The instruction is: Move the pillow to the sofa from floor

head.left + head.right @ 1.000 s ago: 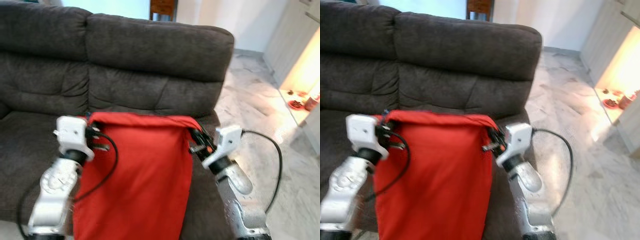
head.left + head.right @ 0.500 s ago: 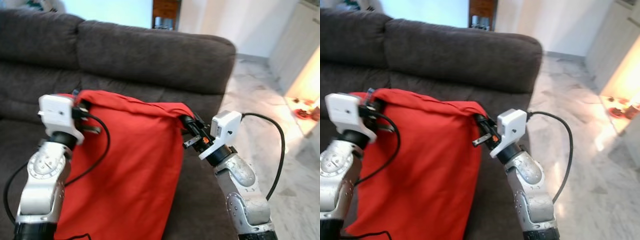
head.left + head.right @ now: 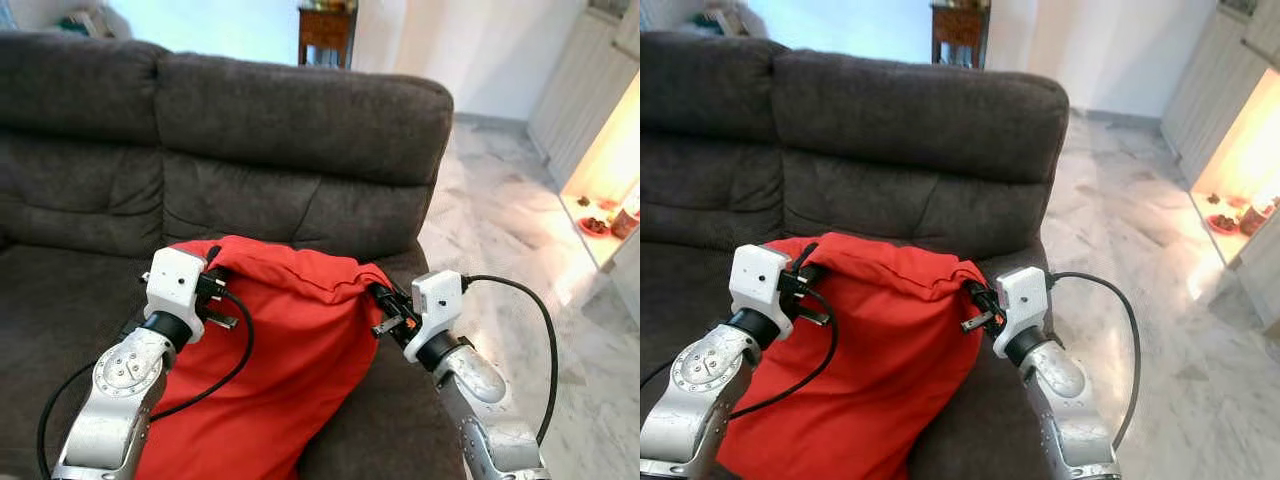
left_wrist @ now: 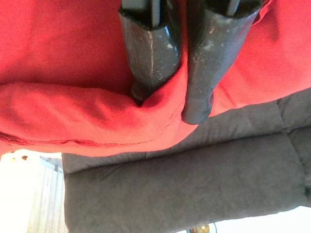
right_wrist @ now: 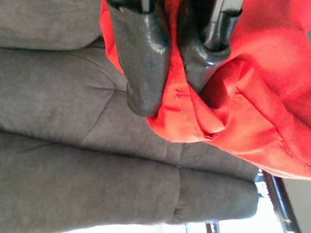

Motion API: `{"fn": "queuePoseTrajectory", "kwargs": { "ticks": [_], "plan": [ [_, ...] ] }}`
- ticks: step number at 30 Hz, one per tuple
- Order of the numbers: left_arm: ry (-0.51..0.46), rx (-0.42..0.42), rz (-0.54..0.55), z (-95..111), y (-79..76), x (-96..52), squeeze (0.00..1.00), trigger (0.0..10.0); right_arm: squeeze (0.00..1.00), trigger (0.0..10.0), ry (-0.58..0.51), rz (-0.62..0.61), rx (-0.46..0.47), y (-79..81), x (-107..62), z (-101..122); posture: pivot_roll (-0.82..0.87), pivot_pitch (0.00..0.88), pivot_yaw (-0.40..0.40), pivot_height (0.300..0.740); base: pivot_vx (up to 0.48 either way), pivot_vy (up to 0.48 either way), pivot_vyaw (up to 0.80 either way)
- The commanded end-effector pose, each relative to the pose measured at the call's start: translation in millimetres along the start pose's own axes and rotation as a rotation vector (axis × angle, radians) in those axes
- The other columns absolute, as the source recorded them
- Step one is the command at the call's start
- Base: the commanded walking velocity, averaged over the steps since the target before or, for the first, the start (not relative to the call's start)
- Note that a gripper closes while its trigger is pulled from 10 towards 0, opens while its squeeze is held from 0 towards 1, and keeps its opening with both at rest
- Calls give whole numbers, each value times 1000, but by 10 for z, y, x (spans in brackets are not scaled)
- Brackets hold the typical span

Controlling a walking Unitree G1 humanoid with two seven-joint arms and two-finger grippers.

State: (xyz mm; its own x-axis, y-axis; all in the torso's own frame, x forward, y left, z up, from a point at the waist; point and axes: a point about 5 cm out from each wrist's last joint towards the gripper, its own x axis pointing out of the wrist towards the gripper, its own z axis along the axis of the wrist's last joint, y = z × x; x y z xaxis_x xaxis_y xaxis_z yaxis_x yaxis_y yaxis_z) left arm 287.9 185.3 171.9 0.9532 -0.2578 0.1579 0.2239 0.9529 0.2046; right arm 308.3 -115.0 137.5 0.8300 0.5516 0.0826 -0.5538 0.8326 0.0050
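Red pillow [image 3: 290,340] between both grippers

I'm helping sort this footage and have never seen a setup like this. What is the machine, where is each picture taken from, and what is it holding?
It is a humanoid robot with two silver arms, each ending in a pincer of two long black fingers. The two wide pictures come from a stereo camera on its head, looking forward and down. They show a red pillow held at its upper corners by the left pincer and the right pincer, over the seat of a dark grey sofa. The pale marble floor lies to the right. The two close-up pictures come from cameras on the wrists, looking along the fingers: each shows black fingers clamped on a fold of red fabric, with the sofa behind.
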Motion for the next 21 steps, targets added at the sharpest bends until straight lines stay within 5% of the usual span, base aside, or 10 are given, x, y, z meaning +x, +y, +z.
{"fn": "queuePoseTrajectory", "kwargs": {
  "ticks": [1,15,21],
  "plan": [
    [-8,8,-30,23,-17,-1,0,10000,0,10000,-31,12,-17,8,22,45,144,81,-38,740,0,0,0],
    [-52,29,61,106,122,4,0,10000,0,10000,-150,47,-60,66,137,320,149,85,-45,740,0,0,0],
    [-48,39,78,99,159,-18,0,10000,0,10000,-134,61,-92,90,144,291,151,87,-48,740,0,0,760]
  ]
}}
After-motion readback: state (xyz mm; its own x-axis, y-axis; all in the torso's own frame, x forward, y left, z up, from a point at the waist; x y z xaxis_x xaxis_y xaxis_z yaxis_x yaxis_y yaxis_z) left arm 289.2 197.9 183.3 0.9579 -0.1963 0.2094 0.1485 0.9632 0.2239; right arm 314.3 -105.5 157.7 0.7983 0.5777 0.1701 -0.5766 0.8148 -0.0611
